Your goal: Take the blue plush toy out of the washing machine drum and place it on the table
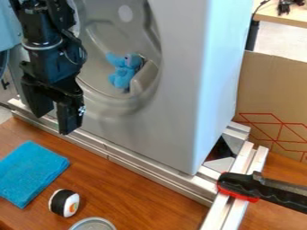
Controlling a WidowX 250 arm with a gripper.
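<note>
- The black arm (43,56) is coming in at the upper left, and its end effector (55,122) is hanging in front of the grey housing (177,99), pointing downward; its two fingers are standing spread, with a gap between them.
- The blue plush toy (123,74) is sitting inside the rounded recess (99,96) of the housing, beside a raised grey ledge (144,78), to the right of the end effector in the view and higher up.
- The folded blue cloth (30,173) is lying flat on the wooden desk (146,204), below the end effector in the view.
- Near the cloth's lower right, a black-and-white sushi-roll toy (64,203) is resting on the desk, and a round metal tin (93,224) is showing partly at the bottom edge.
- A metal rail (144,168) is running along the foot of the housing and meeting another pair of rails (231,206) at the right.
- A black-and-red clamp (243,185) is lying across that pair.
- Behind, a cardboard sheet (269,92) with red lines is standing upright.
</note>
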